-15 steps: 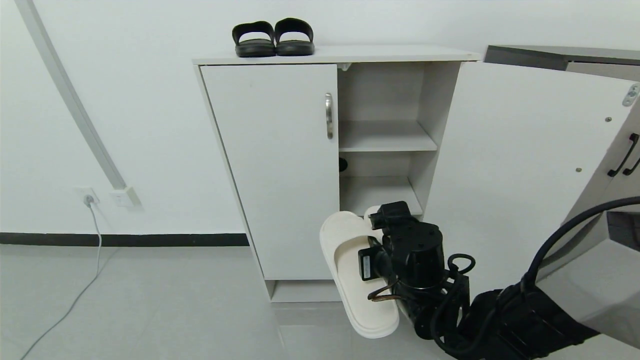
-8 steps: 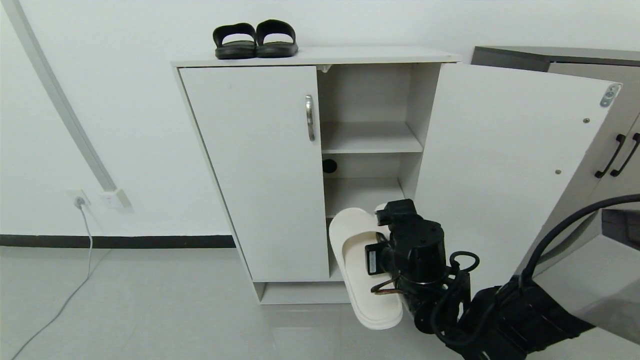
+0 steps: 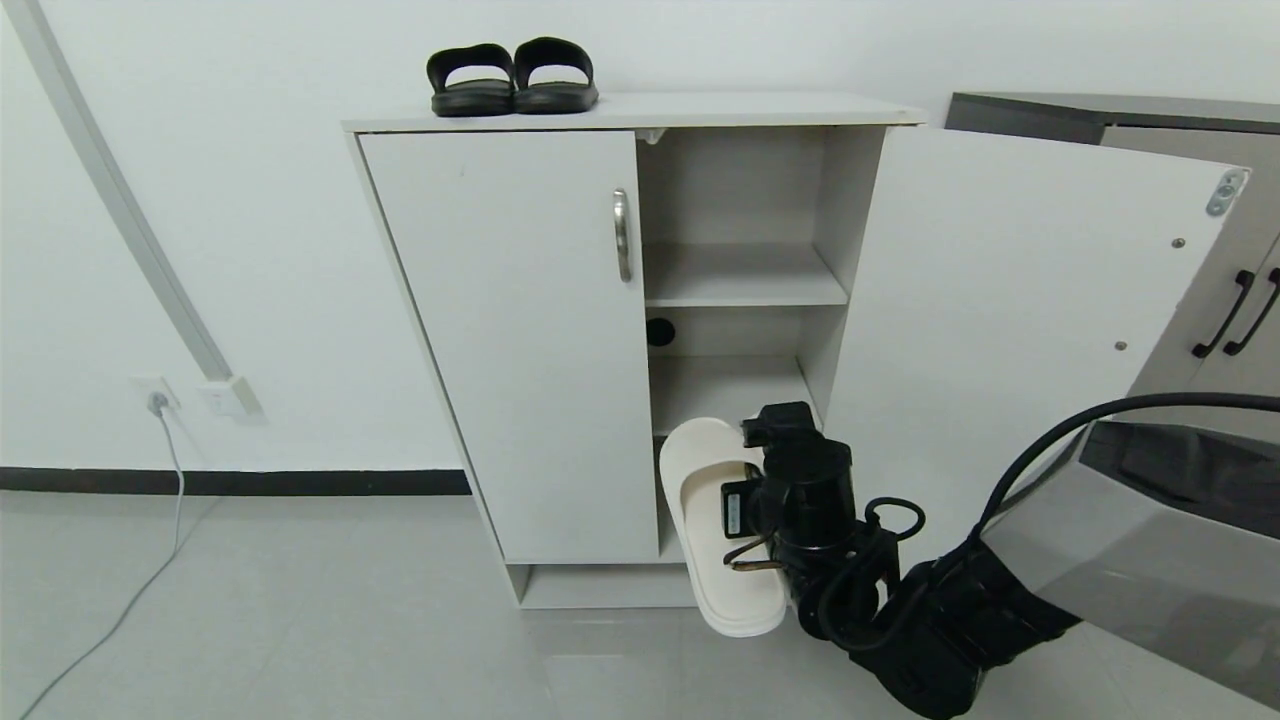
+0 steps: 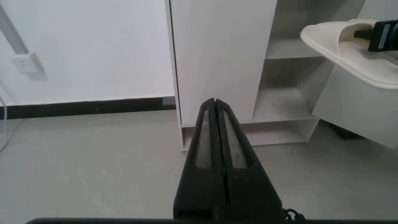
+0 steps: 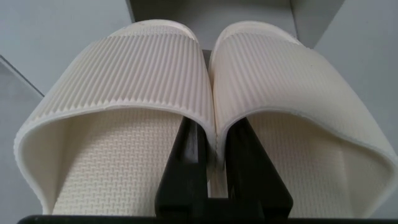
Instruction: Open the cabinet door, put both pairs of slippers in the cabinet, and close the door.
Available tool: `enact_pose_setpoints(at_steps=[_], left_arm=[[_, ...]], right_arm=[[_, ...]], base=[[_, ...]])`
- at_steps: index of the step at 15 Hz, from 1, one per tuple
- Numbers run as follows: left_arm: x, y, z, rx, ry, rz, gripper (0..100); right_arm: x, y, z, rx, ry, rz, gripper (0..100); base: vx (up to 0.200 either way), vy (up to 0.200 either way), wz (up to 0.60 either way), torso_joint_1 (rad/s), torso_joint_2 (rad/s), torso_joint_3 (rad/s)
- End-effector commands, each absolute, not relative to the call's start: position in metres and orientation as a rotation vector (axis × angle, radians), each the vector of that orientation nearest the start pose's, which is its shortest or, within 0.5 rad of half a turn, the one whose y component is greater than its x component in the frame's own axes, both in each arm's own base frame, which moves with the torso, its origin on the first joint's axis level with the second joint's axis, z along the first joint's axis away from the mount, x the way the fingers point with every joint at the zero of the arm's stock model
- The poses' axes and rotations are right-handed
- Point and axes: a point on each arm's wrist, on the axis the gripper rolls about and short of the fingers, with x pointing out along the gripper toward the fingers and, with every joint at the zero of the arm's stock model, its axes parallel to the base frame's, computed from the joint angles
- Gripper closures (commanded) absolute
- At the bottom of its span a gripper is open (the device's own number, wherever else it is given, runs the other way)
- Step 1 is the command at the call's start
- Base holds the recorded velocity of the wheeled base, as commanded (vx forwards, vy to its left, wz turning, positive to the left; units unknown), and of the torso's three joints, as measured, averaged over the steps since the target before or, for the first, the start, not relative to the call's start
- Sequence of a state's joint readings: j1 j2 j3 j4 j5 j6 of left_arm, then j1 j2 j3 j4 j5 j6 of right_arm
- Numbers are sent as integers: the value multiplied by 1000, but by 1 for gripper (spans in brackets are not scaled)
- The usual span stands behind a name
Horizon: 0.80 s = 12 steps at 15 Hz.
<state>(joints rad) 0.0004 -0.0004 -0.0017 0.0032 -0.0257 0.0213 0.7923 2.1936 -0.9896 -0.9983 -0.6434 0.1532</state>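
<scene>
Here, in the head view, the cabinet (image 3: 740,108) is standing mid-frame, its right door (image 3: 1000,330) hanging open and its left door (image 3: 500,340) staying shut. Black slippers (image 3: 513,78) are sitting on its top, upper centre-left. Lower centre, the right gripper (image 3: 770,430) is holding the white slippers (image 3: 700,560) before the open half, below the lower shelf (image 3: 720,385); whether they are touching the cabinet is hard to tell. In the left wrist view, the left gripper (image 4: 214,134) is hanging above the floor (image 4: 93,168), its fingers pressed together on nothing. In the right wrist view, the right gripper's fingers (image 5: 186,168) are pinching both white slippers' inner edges together.
</scene>
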Motion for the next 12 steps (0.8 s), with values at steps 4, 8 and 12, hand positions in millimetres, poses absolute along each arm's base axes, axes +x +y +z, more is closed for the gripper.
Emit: enact_pose_setpoints(at_steps=[4,8,12], left_arm=[[-23,-1,76,23,3,-26,100],[-23,-1,76,24,3,-26,100],[-23,-1,76,24,7,-28,100]], right_arm=[[296,281,80,11,181,170,100],[297,283,81,13,177,172,100],[297,283,78,9,183,171,100]], base=[[0,0,0,0,0,0],[0,0,0,-1,3,-16],[0,0,0,4,1,-166]])
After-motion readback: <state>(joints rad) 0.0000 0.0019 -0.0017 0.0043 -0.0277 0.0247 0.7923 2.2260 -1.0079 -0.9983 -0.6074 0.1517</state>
